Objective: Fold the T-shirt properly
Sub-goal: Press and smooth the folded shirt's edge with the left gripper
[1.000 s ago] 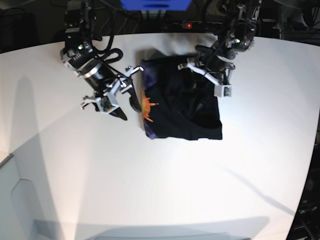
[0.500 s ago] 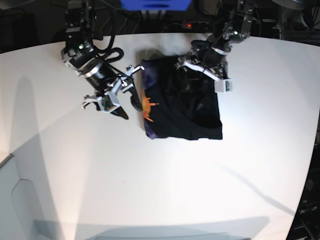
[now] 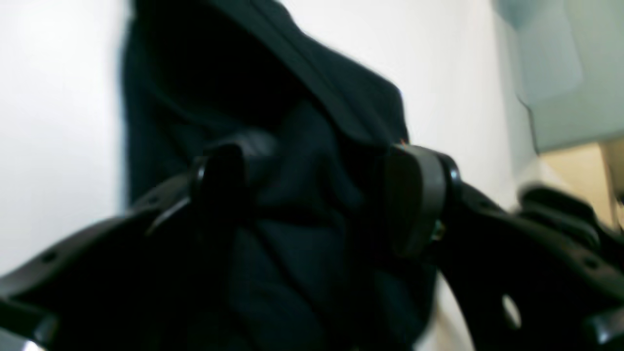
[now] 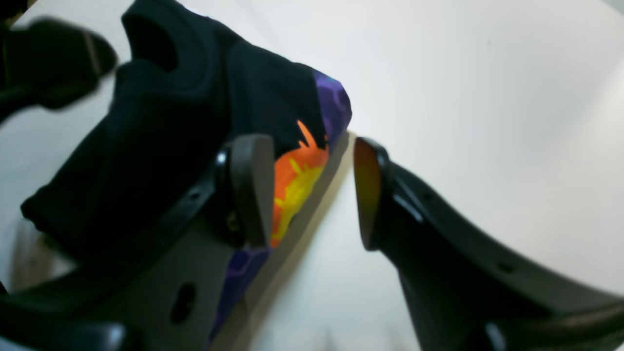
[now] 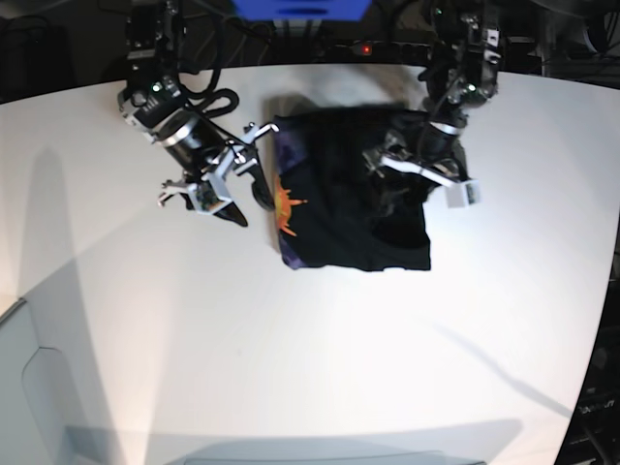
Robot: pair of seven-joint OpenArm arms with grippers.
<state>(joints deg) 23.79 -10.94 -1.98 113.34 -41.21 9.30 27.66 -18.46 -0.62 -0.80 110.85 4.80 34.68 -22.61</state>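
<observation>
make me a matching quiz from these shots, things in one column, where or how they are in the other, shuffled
Things:
1. T-shirt
2. left gripper
3. right gripper
4. orange print

Places or states:
a. open beside the shirt's printed edge, over bare table
b. on the shirt's edge nearest the right gripper
c. jaws apart with dark cloth between them
d. folded into a black block on the white table

Pairs: 1-d, 2-c, 3-a, 4-b

T-shirt (image 5: 344, 218): you have plain black cloth, with a purple band along one edge and an orange-and-yellow flame-like print (image 4: 297, 183) set against it. Table (image 5: 291, 358): you see flat white, unpatterned. Right gripper (image 4: 312, 195): black fingers, and you can catch an orange glow on the inner pad. Left gripper (image 3: 321, 195): black fingers, plain to your eye.
</observation>
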